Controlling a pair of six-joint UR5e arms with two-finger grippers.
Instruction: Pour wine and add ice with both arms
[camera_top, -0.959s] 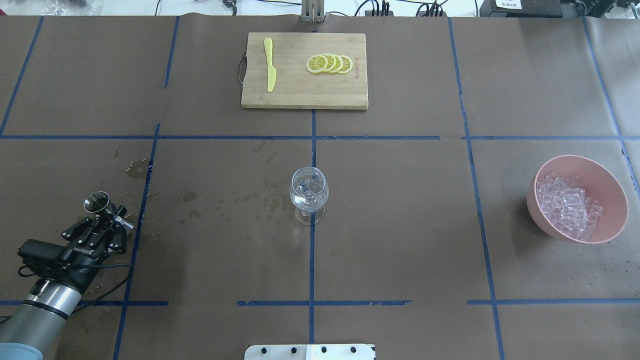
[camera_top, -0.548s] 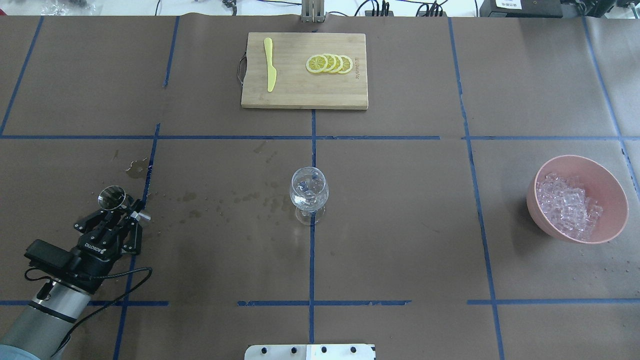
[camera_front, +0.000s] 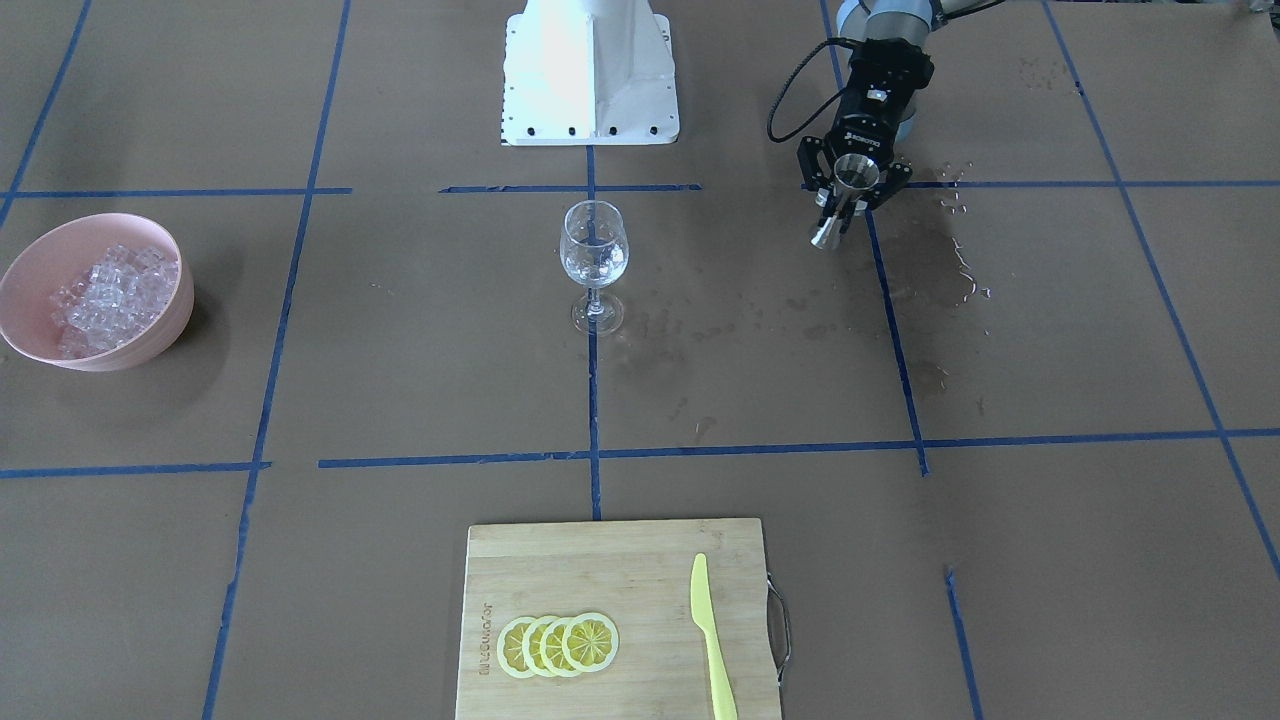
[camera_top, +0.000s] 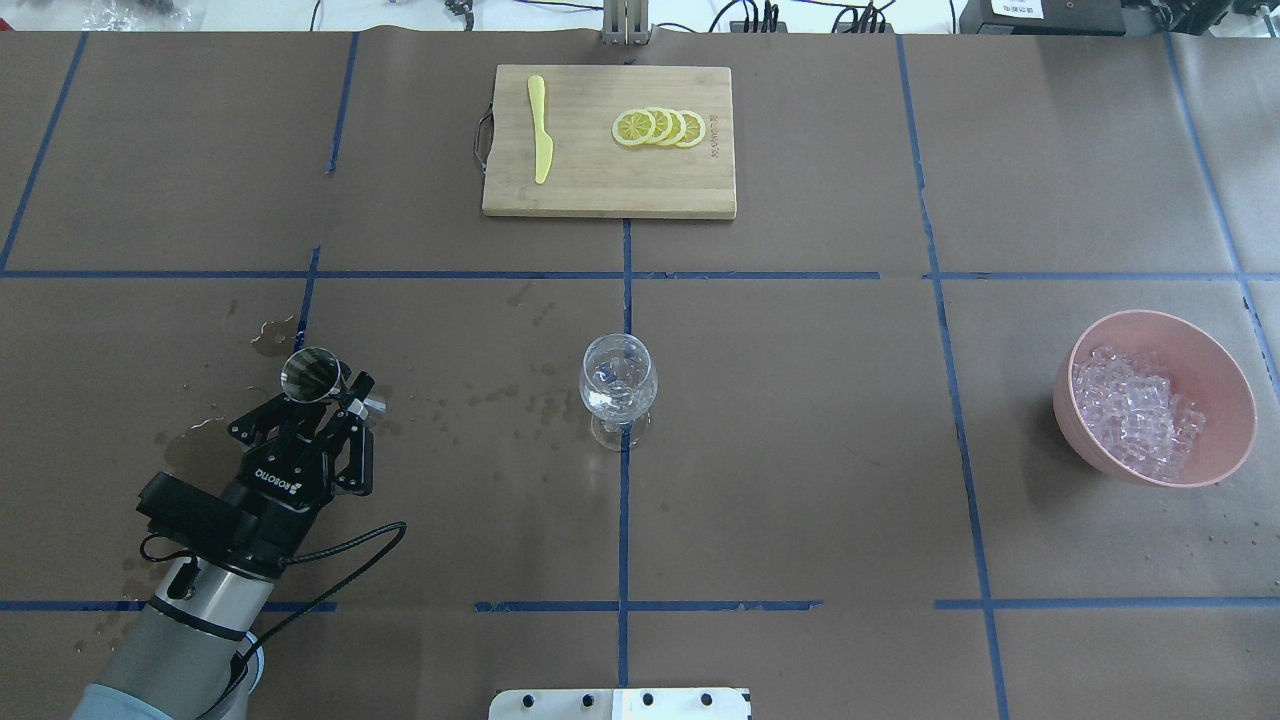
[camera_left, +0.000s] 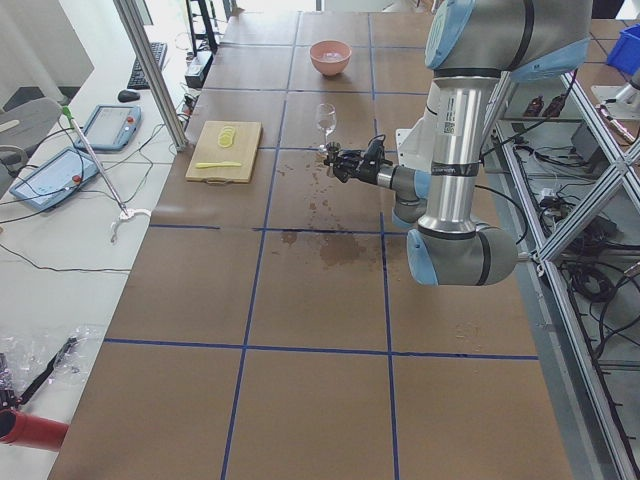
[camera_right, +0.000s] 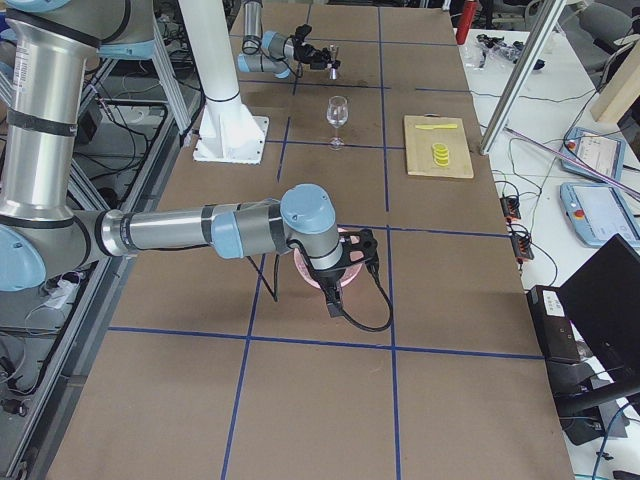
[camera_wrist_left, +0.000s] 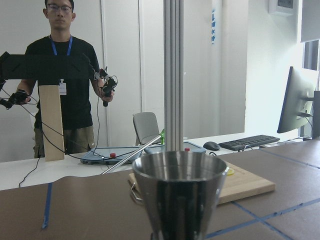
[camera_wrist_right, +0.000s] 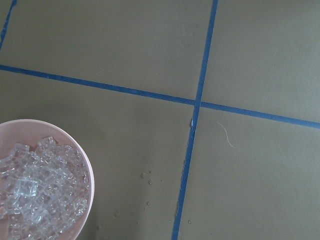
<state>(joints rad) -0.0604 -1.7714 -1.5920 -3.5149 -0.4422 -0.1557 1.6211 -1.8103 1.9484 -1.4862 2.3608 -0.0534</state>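
Though well apart from the wine glass (camera_top: 619, 385), gripping the steel jigger (camera_top: 310, 372) tight in the left gripper (camera_top: 338, 398), cup upright. Right gripper (camera_right: 338, 272) over the pink bowl (camera_top: 1160, 316) of ice (camera_top: 1135, 408): spread wide open. Could slosh onto the wet paper (camera_top: 440, 410) with any wrist tilt, or clip the rim and topple the glass.

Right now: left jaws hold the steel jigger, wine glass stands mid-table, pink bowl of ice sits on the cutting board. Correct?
One error: the pink bowl of ice sits on the brown table paper at the robot's right, far from the cutting board, as the overhead view shows. The left jaws do hold the steel jigger and the wine glass stands mid-table.
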